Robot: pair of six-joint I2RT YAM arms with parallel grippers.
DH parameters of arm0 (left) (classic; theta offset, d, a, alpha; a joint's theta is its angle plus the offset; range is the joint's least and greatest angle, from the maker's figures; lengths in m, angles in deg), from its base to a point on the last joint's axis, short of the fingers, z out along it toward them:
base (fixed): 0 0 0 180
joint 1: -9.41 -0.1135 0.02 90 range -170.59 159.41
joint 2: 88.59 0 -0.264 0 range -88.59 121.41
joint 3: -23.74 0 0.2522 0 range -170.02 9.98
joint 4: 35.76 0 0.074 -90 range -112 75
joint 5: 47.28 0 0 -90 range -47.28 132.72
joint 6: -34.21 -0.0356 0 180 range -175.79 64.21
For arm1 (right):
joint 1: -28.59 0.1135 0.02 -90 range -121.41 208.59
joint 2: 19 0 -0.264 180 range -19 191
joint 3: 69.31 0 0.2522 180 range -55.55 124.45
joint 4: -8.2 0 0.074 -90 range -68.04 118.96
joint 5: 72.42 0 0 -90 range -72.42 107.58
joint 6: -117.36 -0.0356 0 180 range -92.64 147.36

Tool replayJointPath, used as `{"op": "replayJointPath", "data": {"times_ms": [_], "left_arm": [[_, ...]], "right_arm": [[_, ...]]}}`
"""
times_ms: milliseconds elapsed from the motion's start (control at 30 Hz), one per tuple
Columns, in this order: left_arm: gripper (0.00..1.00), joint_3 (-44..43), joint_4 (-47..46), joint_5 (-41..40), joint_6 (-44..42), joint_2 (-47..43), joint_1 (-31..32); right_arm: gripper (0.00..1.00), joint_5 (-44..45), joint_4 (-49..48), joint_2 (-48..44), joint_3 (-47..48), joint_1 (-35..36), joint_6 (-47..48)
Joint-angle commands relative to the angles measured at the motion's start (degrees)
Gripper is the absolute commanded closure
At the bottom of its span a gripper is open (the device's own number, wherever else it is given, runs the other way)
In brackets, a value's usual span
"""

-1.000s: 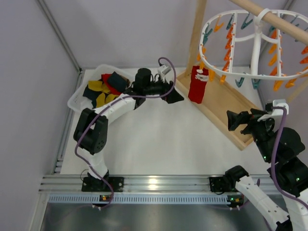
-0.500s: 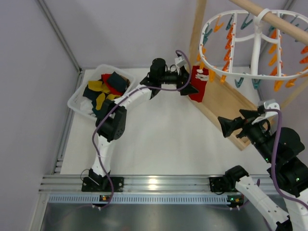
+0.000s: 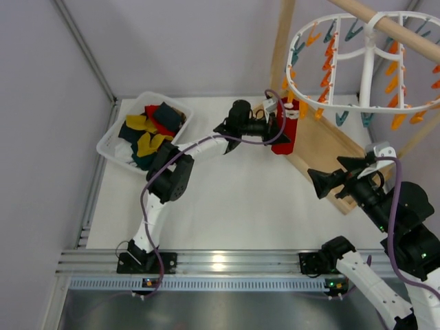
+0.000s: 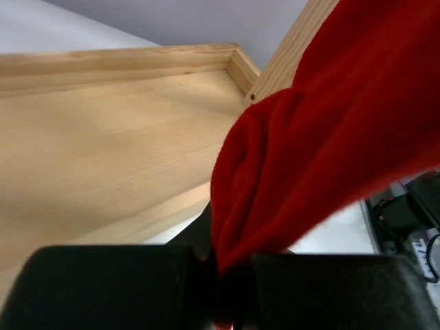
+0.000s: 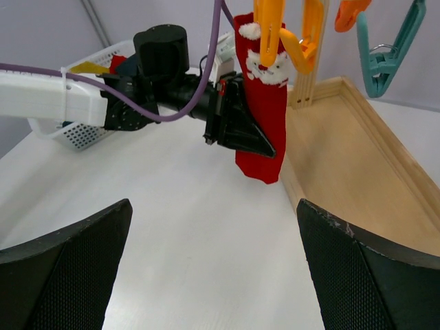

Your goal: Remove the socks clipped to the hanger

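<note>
My left jaws are closed on a fold of the red Santa sock [image 4: 323, 137]. The cloth is pinched between the two black pads at the bottom of the left wrist view. In the right wrist view the bite sits about mid-height on the sock's left edge. My left arm [image 3: 199, 146] stretches from the lower left to the upper middle of the overhead view.

The sock hangs there with its cuff held by an orange clip [image 5: 268, 31] under the near rim of the white hanger [image 3: 330, 108]. Its lower end is beside the edge of the wooden stand [image 3: 323, 155]. My right jaws stand wide open and hold nothing, at the middle right of the overhead view, facing the sock from well apart.

I have only a fold, I think, not the whole thickness, so a sharp tug could slide the cloth out of my grip. If the clip bites harder than I do, pulling would drag the hanger, and it could swing or tip on its rod. A sideways pull seems likelier to stretch the sock than to free it.

I count one sock on the hanger. One white basket [image 3: 110, 148] at the upper left holds yellow, navy and red socks [image 3: 152, 127], too overlapped to count. The right wrist view shows three orange clips and one teal clip [image 5: 392, 41].
</note>
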Motion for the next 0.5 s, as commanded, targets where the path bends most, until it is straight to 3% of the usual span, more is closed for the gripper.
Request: {"op": "replayJointPath", "data": {"times_ms": [0, 333, 467], "left_arm": [[1.00, 7.4, -10.9, -5.7, 2.5, -7.7, 2.0], [1.00, 21.4, -14.0, -32.4, 7.8, -19.4, 7.3], [1.00, 26.5, -13.9, -50.2, 2.7, -23.6, 12.7]], "right_arm": [[0.01, -1.9, -3.7, -0.4, 0.5, -0.4, -1.1], [0.01, 6.2, -0.8, -0.5, 5.3, -0.4, -5.8], [0.00, 8.4, 1.3, 2.9, 9.9, -0.3, -8.8]]}}
